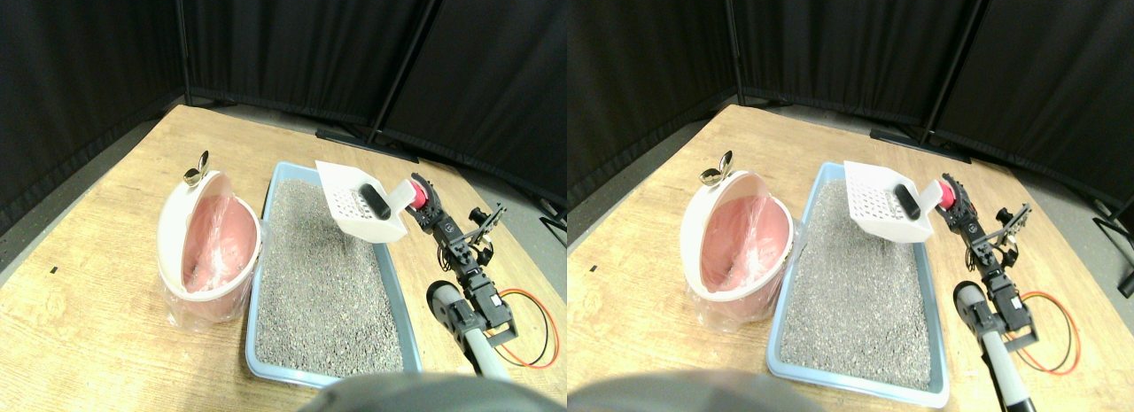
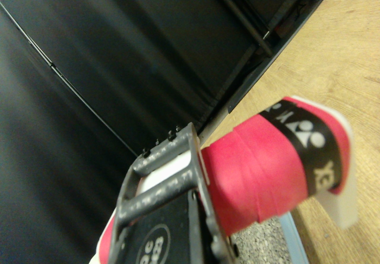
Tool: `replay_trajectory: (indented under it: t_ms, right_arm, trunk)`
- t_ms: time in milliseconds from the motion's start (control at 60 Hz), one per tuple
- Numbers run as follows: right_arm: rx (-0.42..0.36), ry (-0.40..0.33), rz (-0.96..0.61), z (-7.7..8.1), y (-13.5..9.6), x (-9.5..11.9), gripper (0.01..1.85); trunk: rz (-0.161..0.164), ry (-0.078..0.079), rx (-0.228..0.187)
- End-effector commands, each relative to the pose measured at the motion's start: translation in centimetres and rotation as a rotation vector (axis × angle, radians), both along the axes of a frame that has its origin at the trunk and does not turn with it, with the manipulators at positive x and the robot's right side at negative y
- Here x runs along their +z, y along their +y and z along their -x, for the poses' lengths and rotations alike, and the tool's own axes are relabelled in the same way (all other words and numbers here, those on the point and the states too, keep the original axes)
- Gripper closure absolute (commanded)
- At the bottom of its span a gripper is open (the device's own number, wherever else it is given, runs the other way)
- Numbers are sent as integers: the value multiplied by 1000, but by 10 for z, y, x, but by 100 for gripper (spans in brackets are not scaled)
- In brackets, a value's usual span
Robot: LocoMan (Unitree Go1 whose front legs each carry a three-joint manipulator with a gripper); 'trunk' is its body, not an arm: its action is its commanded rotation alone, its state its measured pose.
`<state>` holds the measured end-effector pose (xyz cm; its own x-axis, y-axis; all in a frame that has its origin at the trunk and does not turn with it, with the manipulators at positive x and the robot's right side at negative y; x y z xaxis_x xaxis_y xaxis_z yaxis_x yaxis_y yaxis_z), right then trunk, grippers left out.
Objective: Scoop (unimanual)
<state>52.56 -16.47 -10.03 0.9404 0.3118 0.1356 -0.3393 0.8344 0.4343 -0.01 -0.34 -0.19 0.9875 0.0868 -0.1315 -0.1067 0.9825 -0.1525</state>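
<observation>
A white slotted scoop [image 1: 354,204] hangs tilted above the far right corner of the blue litter tray [image 1: 403,314], which is filled with grey litter [image 1: 319,279]. A dark lump [image 1: 374,202] lies in the scoop. My right gripper [image 1: 425,206] reaches in from the lower right and is shut on the scoop's red-wrapped handle [image 1: 417,196]. In the wrist view the red handle [image 2: 267,169] with its black band sits against the dark jaw, above a patch of litter [image 2: 261,243].
A white bin with a pink liner [image 1: 210,239] leans left of the tray, a gold clip [image 1: 196,170] on its far rim. All stands on a wooden board [image 1: 89,279]. Black curtains close the back. Red and black cables [image 1: 532,328] lie beside my arm.
</observation>
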Motion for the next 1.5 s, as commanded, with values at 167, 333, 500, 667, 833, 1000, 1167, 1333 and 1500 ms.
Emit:
replay_trajectory:
  t_ms: [167,333,500,667,833,1000,1167,1333,1500]
  right_arm:
    - [30,-78,90,0,8,20,181]
    - [44,-67,173,-1,13,24,181]
    - [78,-57,190,-1,19,27,181]
    - [124,-53,201,-2,26,29,181]
    - [173,-57,230,-2,34,31,173]
    - [199,-48,234,-1,44,32,178]
    - [219,-32,239,1,54,31,181]
    - [255,-37,251,0,62,29,181]
    - [293,-34,253,-4,70,27,181]
  trunk:
    - [26,-2,36]
    - [35,-5,58]
    - [41,-7,75]
    - [50,-7,97]
    - [60,-7,116]
    - [69,-8,137]
    - [81,-9,158]
    - [90,-10,177]
    - [102,-6,198]
